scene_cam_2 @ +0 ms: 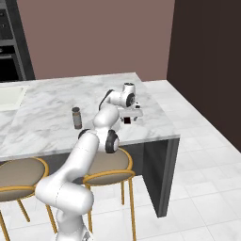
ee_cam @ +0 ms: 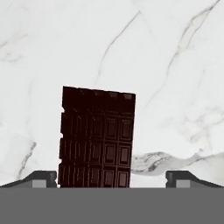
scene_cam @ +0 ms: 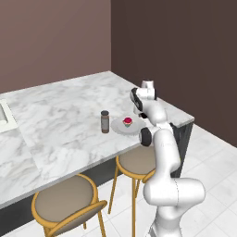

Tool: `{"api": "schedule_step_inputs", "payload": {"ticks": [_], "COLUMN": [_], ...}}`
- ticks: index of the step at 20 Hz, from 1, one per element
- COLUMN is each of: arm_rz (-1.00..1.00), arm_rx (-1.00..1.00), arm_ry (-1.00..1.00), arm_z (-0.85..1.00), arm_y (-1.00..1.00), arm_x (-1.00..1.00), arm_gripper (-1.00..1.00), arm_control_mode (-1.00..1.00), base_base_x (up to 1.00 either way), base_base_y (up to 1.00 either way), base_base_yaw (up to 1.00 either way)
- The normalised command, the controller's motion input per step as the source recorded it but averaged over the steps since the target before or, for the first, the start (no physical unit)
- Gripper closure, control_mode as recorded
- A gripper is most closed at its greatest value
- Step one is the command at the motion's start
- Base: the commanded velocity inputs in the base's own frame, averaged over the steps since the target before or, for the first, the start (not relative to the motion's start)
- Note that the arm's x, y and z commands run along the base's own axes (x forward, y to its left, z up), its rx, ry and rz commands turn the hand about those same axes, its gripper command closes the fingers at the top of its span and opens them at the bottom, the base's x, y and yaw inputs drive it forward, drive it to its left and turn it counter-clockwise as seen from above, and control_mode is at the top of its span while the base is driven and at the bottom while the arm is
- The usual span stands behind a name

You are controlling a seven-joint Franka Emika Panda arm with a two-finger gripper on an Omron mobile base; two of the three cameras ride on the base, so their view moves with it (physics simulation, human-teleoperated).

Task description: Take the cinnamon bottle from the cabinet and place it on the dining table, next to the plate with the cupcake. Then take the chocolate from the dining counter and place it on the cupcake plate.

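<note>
Hanging low over the dining counter, the gripper has its two dark fingertips spread wide, one at each lower corner of the hand view, with nothing between them clamped. The chocolate lies flat on the marble between those tips, its near end at the bottom of that view and its long axis running away from the hand, straight up the picture. It sits off centre: its left edge is just beside the left fingertip, while a clear stretch of marble separates its right edge from the right one. The jaws therefore straddle the bar's short width, which looks like the right way to close on it, though a small sideways shift would likely centre the grip.

Farther along the slab in the left base view, the cupcake sits on the plate, near the arm's wrist. The cinnamon bottle stands upright just beside that plate, so the first half of the job appears done. In the right base view the bottle stands well apart from the gripper.
</note>
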Motion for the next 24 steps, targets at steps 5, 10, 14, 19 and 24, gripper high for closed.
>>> {"api": "schedule_step_inputs", "payload": {"ticks": [5, 10, 14, 19, 24], "arm_rz": [0.0, 0.03, 0.0, 0.0, 0.0], "arm_rx": [0.0, 0.0, -0.01, 0.0, 0.0], "arm_ry": [0.11, 0.15, 0.21, 0.18, 0.05], "arm_z": [-0.2, -0.35, -0.38, -0.19, 0.18], "arm_y": [-0.04, 0.01, -0.01, -0.18, -0.19], "arm_x": [0.06, -0.01, -0.03, -0.03, -0.1], "arm_gripper": [-1.0, 1.0, 1.0, 1.0, 1.0], "arm_control_mode": [-1.0, -1.0, -1.0, -1.0, -1.0], "base_base_x": [0.0, 0.0, 0.0, 0.0, 0.0], "base_base_y": [0.0, 0.0, 0.0, 0.0, 0.0], "base_base_yaw": [0.0, 0.0, 0.0, 0.0, 0.0]}}
